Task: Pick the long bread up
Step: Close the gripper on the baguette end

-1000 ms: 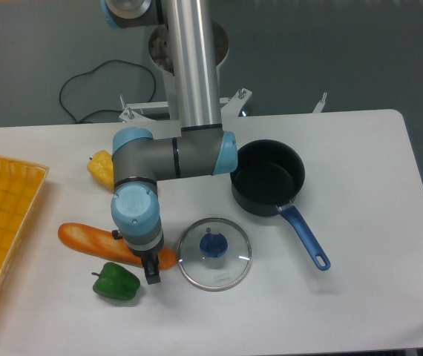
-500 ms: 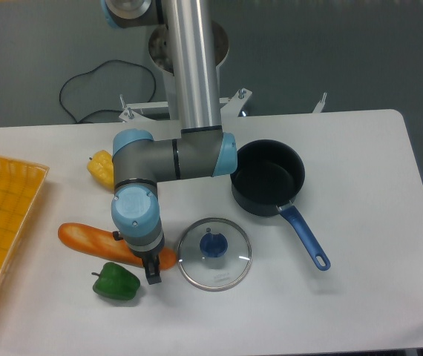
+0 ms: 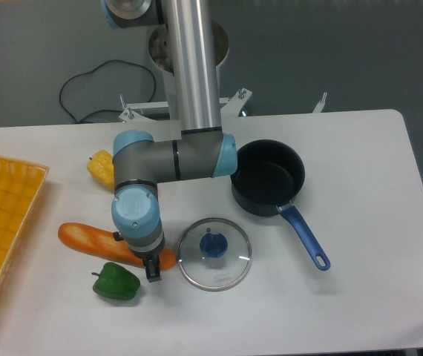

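Note:
The long bread [image 3: 85,239] is an orange-brown loaf lying on the white table at the front left, with its right end near the glass lid. My gripper [image 3: 149,261] points straight down over the right part of the loaf. Its dark near finger [image 3: 152,271] rests against the front edge of the loaf. The far finger is hidden behind the blue-grey wrist. The jaws straddle the loaf and look closed on it. The loaf still lies on the table.
A green pepper [image 3: 116,282] sits just in front of the loaf, close to the near finger. A glass lid with a blue knob [image 3: 214,252] lies to the right. Beyond it are a dark pot with a blue handle [image 3: 269,178], a yellow pepper [image 3: 100,167] and an orange tray [image 3: 0,230].
The near finger has drawn in slightly toward the loaf's front edge. The arm and the loaf have stayed in place.

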### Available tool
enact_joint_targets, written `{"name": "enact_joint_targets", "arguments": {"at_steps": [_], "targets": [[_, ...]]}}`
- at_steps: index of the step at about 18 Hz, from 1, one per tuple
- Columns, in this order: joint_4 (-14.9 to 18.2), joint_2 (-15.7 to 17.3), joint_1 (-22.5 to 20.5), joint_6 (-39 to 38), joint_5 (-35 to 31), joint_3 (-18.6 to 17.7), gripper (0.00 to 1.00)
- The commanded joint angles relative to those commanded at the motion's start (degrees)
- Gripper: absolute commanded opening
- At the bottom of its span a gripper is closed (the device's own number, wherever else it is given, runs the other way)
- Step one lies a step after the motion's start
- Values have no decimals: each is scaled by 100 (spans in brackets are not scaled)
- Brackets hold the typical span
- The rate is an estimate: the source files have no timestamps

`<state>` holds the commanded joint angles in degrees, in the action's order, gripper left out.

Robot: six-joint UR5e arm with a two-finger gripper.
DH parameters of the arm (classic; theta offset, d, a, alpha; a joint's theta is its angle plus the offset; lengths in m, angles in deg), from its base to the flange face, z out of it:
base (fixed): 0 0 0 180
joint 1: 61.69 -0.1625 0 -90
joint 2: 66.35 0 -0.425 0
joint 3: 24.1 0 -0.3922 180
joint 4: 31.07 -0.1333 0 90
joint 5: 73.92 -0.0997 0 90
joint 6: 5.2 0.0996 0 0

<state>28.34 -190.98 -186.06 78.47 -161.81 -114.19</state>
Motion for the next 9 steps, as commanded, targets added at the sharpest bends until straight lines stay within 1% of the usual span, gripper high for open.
{"name": "enact_joint_targets", "arguments": {"at_steps": [2,3,6,7,8,9], "targets": [[0,0,0,-9,-9,0,62],[0,9,0,-9,-9,0,61],[17,0,0,-35,-18,0,43],[18,0,0,-44,-18,0,33],[18,0,0,-44,-18,17,28],[26,0,0,-44,-18,18,25]]}}
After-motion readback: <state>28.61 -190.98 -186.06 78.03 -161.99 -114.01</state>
